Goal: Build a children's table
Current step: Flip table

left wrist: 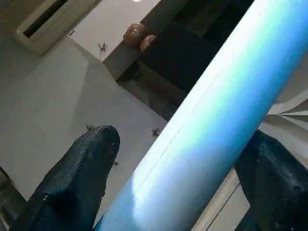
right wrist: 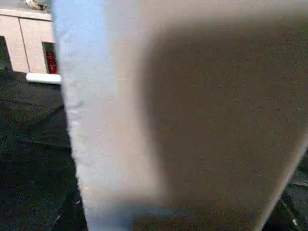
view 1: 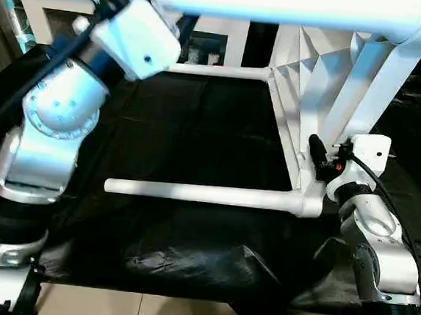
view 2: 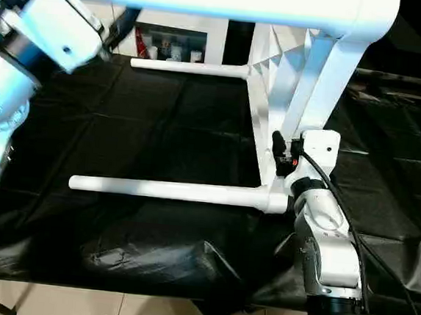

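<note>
The children's table lies on its side on a black cloth, its ribbed top standing upright at the right. Two white legs point left: a near one and a far one. A third leg runs across high up. My left gripper is open and straddles this upper leg, one fingertip standing apart from the tube. At the top's near upright rim, above the near corner socket, my right gripper is shut on the rim, with one black finger showing and the other hidden behind it.
Black cloth covers the work surface and bunches into a lump near the front edge. Pale floor tiles show below that edge. A white cabinet stands behind. A black cable loops from my right wrist.
</note>
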You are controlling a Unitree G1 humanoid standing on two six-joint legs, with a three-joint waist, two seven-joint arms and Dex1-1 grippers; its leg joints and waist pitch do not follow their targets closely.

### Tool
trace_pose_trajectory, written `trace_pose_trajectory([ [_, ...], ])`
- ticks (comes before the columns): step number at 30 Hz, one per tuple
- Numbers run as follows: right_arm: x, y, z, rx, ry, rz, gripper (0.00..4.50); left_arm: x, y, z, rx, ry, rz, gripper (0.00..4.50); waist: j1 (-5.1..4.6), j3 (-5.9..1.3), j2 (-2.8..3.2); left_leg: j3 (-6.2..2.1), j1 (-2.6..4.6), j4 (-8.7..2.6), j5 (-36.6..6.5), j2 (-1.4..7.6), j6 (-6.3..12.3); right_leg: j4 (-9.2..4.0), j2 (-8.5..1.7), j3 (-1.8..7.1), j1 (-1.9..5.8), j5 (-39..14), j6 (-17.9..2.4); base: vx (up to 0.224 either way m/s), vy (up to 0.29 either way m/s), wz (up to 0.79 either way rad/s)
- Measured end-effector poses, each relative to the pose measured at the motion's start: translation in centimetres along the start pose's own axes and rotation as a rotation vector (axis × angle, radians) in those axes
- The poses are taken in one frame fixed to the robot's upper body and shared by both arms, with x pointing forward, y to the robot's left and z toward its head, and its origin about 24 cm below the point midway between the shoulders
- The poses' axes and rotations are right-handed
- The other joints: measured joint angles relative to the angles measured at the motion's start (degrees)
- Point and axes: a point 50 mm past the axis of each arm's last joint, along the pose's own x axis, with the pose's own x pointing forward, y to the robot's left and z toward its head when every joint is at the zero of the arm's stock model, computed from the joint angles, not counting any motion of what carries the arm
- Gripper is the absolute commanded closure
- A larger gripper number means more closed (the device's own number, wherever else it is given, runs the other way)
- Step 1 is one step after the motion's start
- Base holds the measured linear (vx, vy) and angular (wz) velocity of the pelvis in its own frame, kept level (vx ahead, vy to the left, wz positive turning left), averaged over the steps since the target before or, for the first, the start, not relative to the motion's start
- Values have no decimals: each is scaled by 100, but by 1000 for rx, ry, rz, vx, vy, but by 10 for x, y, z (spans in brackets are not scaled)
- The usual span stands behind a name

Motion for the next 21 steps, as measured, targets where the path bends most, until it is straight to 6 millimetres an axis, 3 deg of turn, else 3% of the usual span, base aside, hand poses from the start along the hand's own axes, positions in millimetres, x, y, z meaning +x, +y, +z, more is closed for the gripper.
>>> trace_pose_trajectory([
  [8, 0, -6, 2, -40, -2, -7, 257, -1, -5, 0, -29, 7, -28, 104, 18, 3, 43, 4, 1, 0, 0, -6, 0, -1, -6, 5, 1, 1, -1, 0, 0, 0],
  [11, 2, -10, 4, -80, -1, 0, 257, -2, -8, -3, -80, 31, -23, 110, 33, 2, 100, 6, 1, 1, 0, -10, 2, -1, -11, 7, 1, 1, -1, 0, 0, 0],
  [13, 5, -14, 9, -109, -8, 3, 257, -3, -9, -5, -124, 55, -9, 110, 46, 6, 171, 9, 1, 1, 1, -19, 4, 1, -18, 11, 0, 1, -1, 0, 0, 0],
  [17, 17, -32, 44, -209, -73, 26, 257, -2, -4, -12, -246, 100, 59, 110, 72, 25, 309, 27, -4, -1, 2, -42, 9, 14, -48, 20, -11, 2, 6, 0, 0, 0],
  [21, 24, -54, 100, -373, -151, 51, 257, -1, -2, -17, -411, 125, 145, 110, 175, 22, 319, 21, -2, -4, 10, -30, 19, 28, -38, 7, -12, -3, 11, 0, 0, 0],
])
